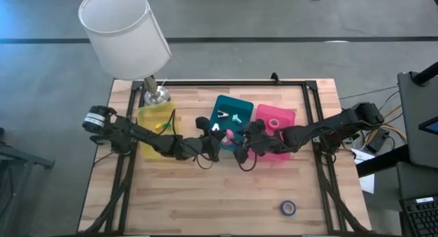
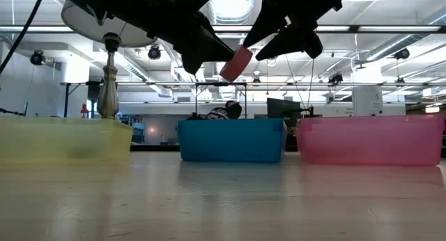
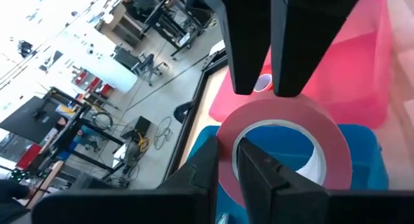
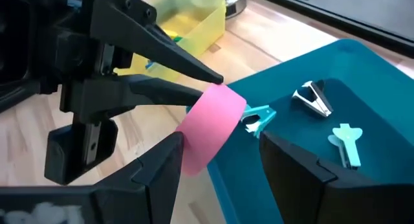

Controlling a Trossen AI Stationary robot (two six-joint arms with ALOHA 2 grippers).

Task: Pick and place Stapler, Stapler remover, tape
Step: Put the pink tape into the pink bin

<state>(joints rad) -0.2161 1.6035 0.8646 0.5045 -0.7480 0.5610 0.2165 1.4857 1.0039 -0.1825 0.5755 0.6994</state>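
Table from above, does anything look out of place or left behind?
One blue-purple tape roll lies alone on the bare wood near the front edge, far from the three bins. Nothing looks spilled or damaged; a pink roll is held in the left tool.

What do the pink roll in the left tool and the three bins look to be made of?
The pink tape roll, held by the left tool, looks like smooth, matte plastic film wound in a ring. The yellow bin and pink bin look like translucent, slightly frosted plastic: light glows through their walls; the teal bin looks like opaque plastic.
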